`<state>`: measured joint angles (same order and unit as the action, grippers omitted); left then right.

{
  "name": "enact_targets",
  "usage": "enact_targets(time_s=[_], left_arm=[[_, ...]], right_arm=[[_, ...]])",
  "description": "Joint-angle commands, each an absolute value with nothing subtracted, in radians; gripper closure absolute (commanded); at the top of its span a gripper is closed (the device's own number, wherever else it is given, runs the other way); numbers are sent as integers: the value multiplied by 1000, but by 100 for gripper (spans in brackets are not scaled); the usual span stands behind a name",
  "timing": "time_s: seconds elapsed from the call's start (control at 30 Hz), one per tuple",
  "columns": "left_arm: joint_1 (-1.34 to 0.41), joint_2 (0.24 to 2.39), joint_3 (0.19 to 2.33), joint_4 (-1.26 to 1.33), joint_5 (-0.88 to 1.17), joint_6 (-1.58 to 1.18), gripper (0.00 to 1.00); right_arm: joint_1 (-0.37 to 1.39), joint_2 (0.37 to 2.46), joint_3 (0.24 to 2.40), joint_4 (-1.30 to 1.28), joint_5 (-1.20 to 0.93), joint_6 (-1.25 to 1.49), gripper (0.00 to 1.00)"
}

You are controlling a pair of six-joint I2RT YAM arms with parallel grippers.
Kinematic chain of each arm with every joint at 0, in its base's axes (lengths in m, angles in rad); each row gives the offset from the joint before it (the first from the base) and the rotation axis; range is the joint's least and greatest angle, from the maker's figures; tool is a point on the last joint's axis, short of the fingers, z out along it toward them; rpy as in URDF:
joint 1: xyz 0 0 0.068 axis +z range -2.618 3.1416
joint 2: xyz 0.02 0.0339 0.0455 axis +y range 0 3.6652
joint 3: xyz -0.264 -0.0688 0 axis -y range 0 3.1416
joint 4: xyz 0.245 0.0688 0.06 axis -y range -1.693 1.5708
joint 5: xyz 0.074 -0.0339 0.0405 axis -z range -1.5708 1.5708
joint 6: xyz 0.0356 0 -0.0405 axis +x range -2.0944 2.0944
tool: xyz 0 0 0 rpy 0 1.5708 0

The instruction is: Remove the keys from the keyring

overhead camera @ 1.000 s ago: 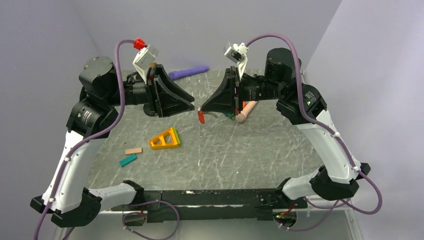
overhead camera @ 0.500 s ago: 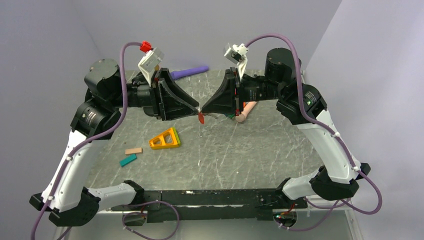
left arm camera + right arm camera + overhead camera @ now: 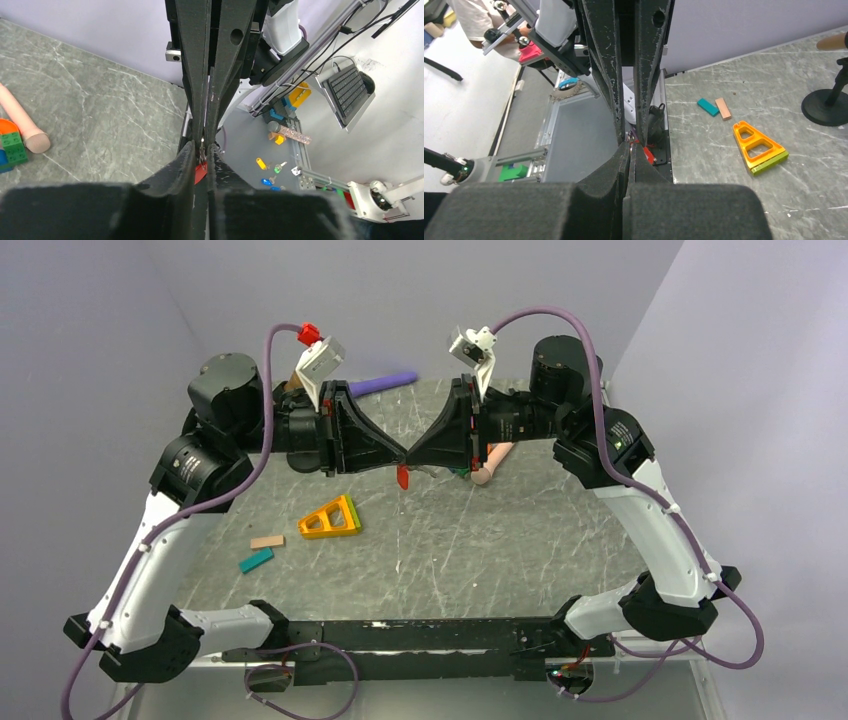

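Observation:
The keys, a tiny red oval piece (image 3: 403,477), hang in the air just under the spot where both grippers meet tip to tip above the middle of the table. My right gripper (image 3: 413,457) is shut on the small metal keyring (image 3: 630,138), and the red piece (image 3: 649,155) dangles beside its tips. My left gripper (image 3: 399,457) faces it; its jaws stand a narrow gap apart around the ring's metal (image 3: 202,150). The red piece (image 3: 200,172) shows between the jaws.
An orange triangular loop with a green block (image 3: 332,518) lies left of centre, with a tan block (image 3: 267,541) and a teal block (image 3: 256,560) beside it. A purple rod (image 3: 378,385) lies at the back. A peach cylinder (image 3: 490,465) sits under the right arm.
My left gripper has moved right until its tips meet the right gripper's tips at the ring. The right gripper and the hanging red piece have stayed put.

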<state>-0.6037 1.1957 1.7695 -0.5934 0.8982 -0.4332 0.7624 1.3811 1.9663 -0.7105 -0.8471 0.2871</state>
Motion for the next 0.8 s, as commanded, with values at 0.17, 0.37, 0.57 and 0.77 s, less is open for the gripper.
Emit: enact_targets(time_s=[0.17,0.37,0.57,0.77], left_arm=[[-619,1185,1796,-613,866,-400,100],[-620,1161,1790,-611,817,-396,100],[-622,1103,1714,-481,722,-481,100],[-634,1031,1588,-343,594,-540,100]], right_arm=[[760,1361,1982,-645,-853,299,100],[761,1343,1953,-604,-830,318,100],[761,1310,1893,-510,-777,376,100],[762,1299,1833,-326,-752,484,100]])
